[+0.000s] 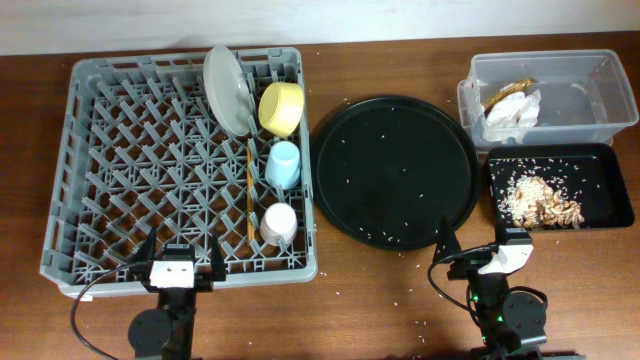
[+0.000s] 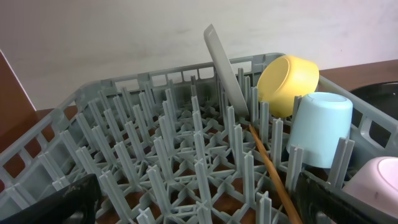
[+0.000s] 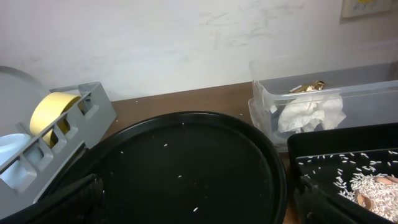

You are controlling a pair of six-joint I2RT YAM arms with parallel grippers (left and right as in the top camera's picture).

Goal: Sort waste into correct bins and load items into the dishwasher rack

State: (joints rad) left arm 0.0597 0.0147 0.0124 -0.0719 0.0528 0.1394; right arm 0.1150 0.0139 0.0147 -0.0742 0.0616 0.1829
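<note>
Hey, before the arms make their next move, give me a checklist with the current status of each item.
1. The plate, yellow bowl, light-blue cup, pink cup and chopsticks in the rack: ok.
2. The napkin and wrapper scrap in the clear tub: ok.
3. The food chunks in the black rectangular tray: ok.
4. The round black tray free of rice grains: not ok, they are scattered across it.
5. The left gripper and right gripper open, holding nothing: ok.

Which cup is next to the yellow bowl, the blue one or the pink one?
The blue cup. It sits right beside the yellow bowl; the pink cup comes after it, further along the rack.
</note>
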